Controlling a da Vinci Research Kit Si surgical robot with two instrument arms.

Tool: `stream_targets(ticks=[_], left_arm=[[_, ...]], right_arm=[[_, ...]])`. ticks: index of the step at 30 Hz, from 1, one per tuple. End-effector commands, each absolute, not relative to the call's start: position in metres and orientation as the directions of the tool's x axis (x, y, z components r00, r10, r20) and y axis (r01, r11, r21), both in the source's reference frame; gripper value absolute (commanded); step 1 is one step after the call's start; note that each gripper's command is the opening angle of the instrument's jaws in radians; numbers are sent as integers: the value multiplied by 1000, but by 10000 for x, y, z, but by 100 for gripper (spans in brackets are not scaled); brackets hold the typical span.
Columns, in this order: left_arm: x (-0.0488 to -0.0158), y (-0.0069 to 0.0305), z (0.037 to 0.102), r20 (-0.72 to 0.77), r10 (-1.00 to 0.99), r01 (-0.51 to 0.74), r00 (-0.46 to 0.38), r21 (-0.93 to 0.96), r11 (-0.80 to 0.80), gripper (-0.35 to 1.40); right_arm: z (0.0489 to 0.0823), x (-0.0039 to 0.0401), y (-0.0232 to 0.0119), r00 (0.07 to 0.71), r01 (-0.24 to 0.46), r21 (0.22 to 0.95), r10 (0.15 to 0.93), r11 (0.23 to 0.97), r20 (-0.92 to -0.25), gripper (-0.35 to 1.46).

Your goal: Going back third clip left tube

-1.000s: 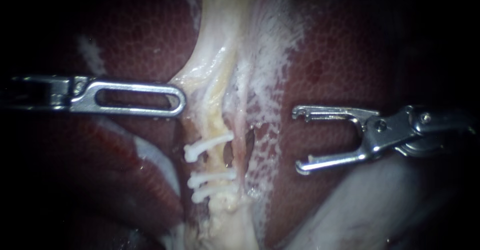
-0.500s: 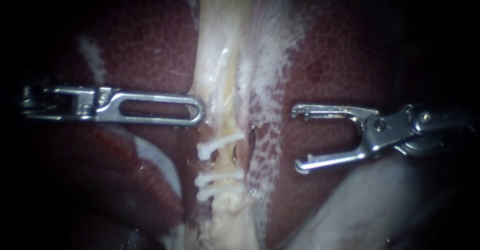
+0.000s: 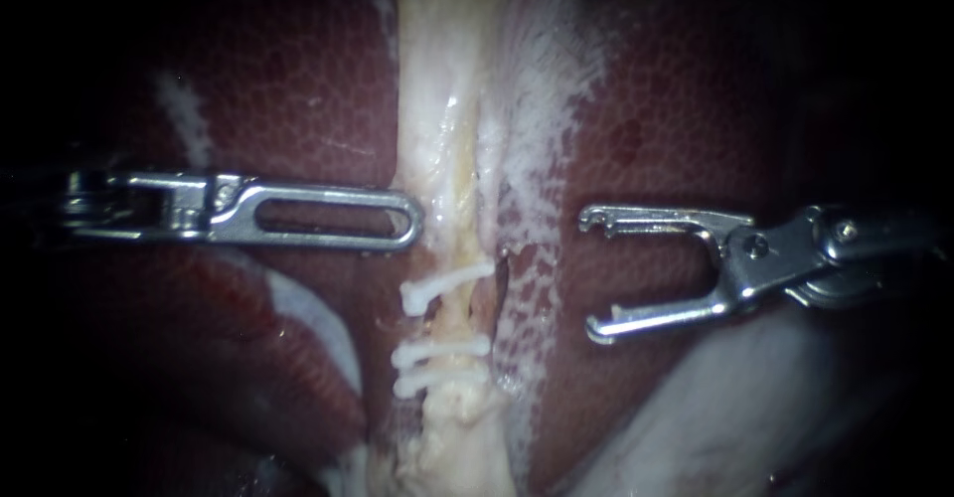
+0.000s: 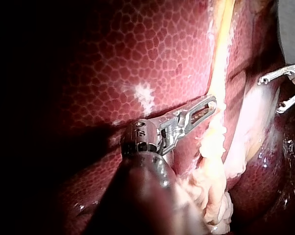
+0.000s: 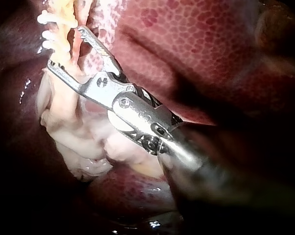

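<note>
Surface: mottled dark-red liver [image 3: 298, 80], blackness around it | count: three white clips [image 3: 444, 286] across the left tube [image 3: 442, 184], mid-liver; two instruments | my left instrument [image 3: 409, 221] pinches that tube just above the clips | my right instrument [image 3: 596, 276]: jaws spread, empty, apart from the tube.

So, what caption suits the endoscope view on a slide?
Three white clips cross the pale tube; right instrument, jaws open and empty, stands clear; left instrument tip at the tube's edge.
</note>
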State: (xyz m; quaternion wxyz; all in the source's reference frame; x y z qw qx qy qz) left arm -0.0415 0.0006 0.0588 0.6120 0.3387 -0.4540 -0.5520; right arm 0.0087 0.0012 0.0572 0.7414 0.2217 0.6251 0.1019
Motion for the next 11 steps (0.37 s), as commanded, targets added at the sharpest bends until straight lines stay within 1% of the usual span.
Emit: stream_targets(ticks=[1, 11], left_arm=[[-415, 6, 588, 182, -983, 367, -21, 916, 161, -35], [-415, 6, 588, 181, -983, 365, -20, 917, 161, -35]], right_arm=[[572, 87, 12, 198, 126, 456, 429, 881, -882, 60], [571, 87, 17, 197, 126, 459, 432, 879, -880, 60]])
